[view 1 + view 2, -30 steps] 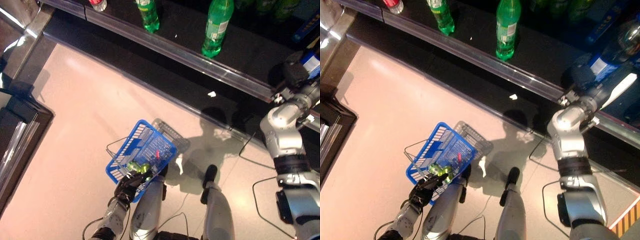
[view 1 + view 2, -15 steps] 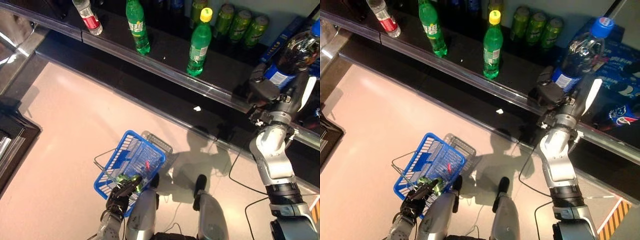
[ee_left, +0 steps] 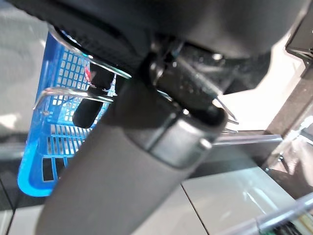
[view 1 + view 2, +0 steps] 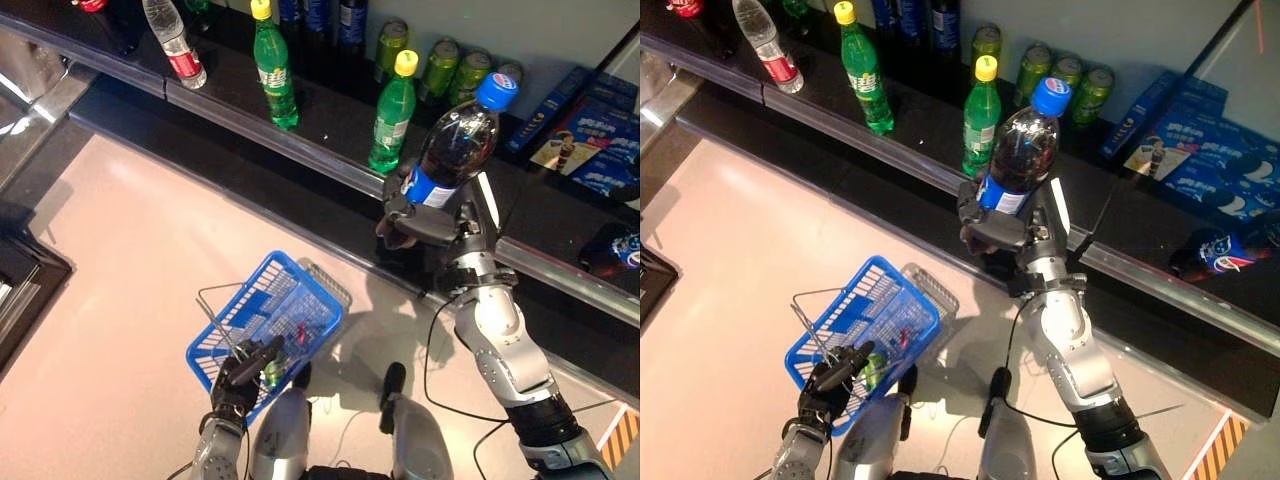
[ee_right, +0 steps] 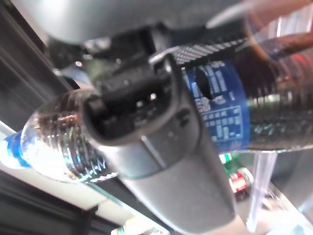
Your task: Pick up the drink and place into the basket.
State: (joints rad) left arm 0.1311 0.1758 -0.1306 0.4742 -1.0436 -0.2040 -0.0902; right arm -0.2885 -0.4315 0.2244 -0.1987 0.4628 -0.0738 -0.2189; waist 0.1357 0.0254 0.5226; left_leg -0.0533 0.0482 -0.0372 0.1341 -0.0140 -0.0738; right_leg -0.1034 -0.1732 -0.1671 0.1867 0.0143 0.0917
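Observation:
My right hand (image 4: 420, 222) is shut on a dark cola bottle (image 4: 452, 148) with a blue cap and blue label, held upright in the air in front of the shelf; it also shows in the right eye view (image 4: 1018, 152) and the right wrist view (image 5: 274, 117). The blue basket (image 4: 268, 322) hangs low at the left, below and left of the bottle, with small green and red items inside. My left hand (image 4: 240, 368) is shut on its thin wire handles (image 3: 88, 93).
A dark shelf (image 4: 330, 130) runs across the back with green bottles (image 4: 392, 100), a clear water bottle (image 4: 172, 42), green cans (image 4: 440, 68) and blue boxes (image 4: 590, 140). A dark cabinet corner (image 4: 20, 290) stands at the left. Pale floor (image 4: 130, 240) lies between.
My right hand has carried the cola bottle leftward, away from the shelf and toward the middle. The camera has tilted up, showing more of the shelf. The basket stays low at the left.

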